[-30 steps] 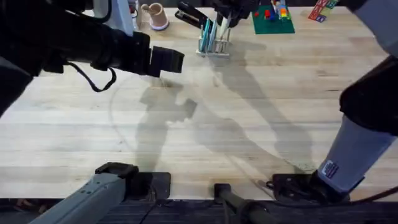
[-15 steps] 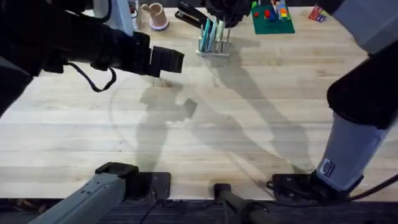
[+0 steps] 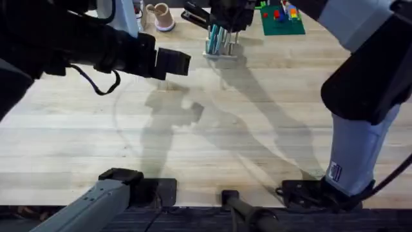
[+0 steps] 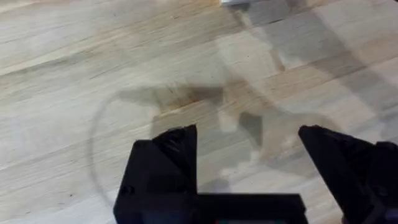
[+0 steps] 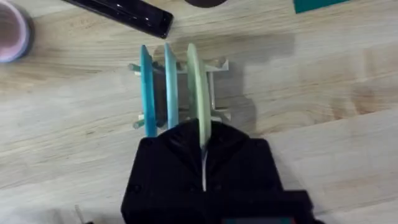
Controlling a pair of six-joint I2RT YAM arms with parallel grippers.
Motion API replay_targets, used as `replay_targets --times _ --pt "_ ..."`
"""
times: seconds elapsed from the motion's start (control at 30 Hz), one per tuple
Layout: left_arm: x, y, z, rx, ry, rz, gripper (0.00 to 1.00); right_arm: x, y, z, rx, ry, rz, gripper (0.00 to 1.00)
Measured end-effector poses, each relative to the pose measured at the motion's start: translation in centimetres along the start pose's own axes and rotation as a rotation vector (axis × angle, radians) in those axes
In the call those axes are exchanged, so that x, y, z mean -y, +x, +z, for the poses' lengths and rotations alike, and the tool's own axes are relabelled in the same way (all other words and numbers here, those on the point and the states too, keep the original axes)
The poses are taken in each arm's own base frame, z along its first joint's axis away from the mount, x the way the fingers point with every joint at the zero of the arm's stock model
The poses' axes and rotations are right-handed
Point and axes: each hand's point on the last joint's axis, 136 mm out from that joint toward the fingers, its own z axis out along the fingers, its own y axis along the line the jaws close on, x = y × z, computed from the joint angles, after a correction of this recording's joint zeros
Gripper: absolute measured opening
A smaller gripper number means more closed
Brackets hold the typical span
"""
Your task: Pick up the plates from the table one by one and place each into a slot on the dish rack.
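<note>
The right gripper (image 5: 203, 163) sits directly over the dish rack (image 5: 217, 65) at the far side of the table (image 3: 257, 116), its black fingers pressed together on the edge of the pale yellow-green plate (image 5: 196, 87). That plate stands upright on its rim in a slot of the rack, with its near edge running into the seam between the fingers. Just beside it, also upright in slots of their own, stand 2 blue plates: a light blue plate (image 5: 170, 84) in the middle and a teal plate (image 5: 147, 90) on the outside. All 3 are parallel and close together without visibly touching. In the overhead view the rack (image 3: 222, 53) shows under the right arm's dark wrist.

The left gripper (image 4: 249, 155) hangs over bare wood well apart from the rack, its 2 black fingers spread wide with nothing between them.

A black stapler (image 5: 121, 11) and a pink cup (image 3: 161, 16) lie beyond the rack, and a green baseplate (image 3: 282, 22) with coloured bricks lies off to one side.
</note>
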Motion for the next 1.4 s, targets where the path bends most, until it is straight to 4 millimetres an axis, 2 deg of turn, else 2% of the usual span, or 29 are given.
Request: replay_targets --times 0.37,0.77,0.83,0.97,1.03,1.4 --pt "0.0 0.0 0.0 0.000 0.000 0.000 0.995 -0.1 0.7 1.6 -0.020 0.023 -0.012 0.031" --pt "0.0 0.0 0.0 0.000 0.000 0.000 0.995 -0.3 0.6 1.7 -0.012 0.016 -0.009 0.032" --pt "0.0 0.0 0.0 0.000 0.000 0.000 0.995 -0.4 0.4 1.7 -0.007 0.012 -0.006 0.057" --pt "0.0 0.0 0.0 0.000 0.000 0.000 0.995 -0.4 0.3 1.7 -0.001 0.013 -0.008 0.214" --pt "0.0 0.0 0.0 0.000 0.000 0.000 0.995 -0.4 0.3 1.7 0.000 0.014 -0.008 0.262" --pt "0.0 0.0 0.0 0.000 0.000 0.000 0.995 -0.4 0.4 1.7 -0.002 0.017 -0.010 0.265"
